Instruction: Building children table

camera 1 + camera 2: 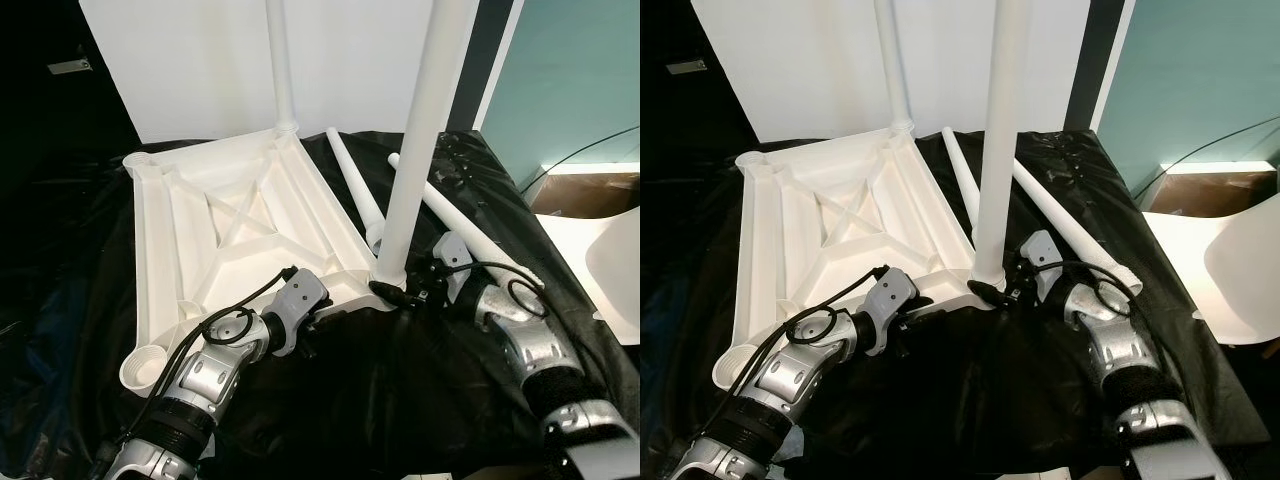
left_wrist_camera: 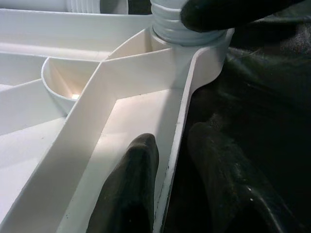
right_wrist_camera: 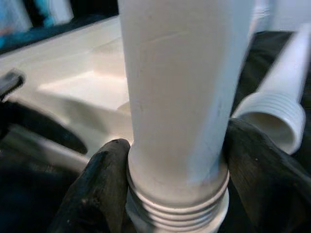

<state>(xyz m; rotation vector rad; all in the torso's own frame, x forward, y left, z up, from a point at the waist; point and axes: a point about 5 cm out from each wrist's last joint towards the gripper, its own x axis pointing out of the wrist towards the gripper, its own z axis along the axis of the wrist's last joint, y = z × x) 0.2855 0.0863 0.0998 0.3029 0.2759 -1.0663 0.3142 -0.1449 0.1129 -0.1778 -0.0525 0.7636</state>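
Note:
A white plastic table top (image 1: 240, 200) lies upside down on a black cloth. One white leg (image 1: 280, 60) stands in its far corner socket. A second leg (image 1: 420, 130) stands upright in the near right corner socket. My right gripper (image 1: 395, 290) is shut on the base of that leg (image 3: 180, 73), just above its threads, one finger on each side. My left gripper (image 2: 172, 141) is partly open around the table top's rim (image 2: 180, 111) close to that corner, one finger inside the rim and one outside. Two loose legs (image 1: 355, 185) (image 1: 470, 235) lie on the cloth to the right.
Empty leg sockets sit at the near left corner (image 1: 145, 365) and the far left corner (image 1: 140, 160). A white board (image 1: 200, 60) leans behind the table top. At the right, off the cloth, are a white chair shell (image 1: 612, 262) and a cardboard box (image 1: 590, 192).

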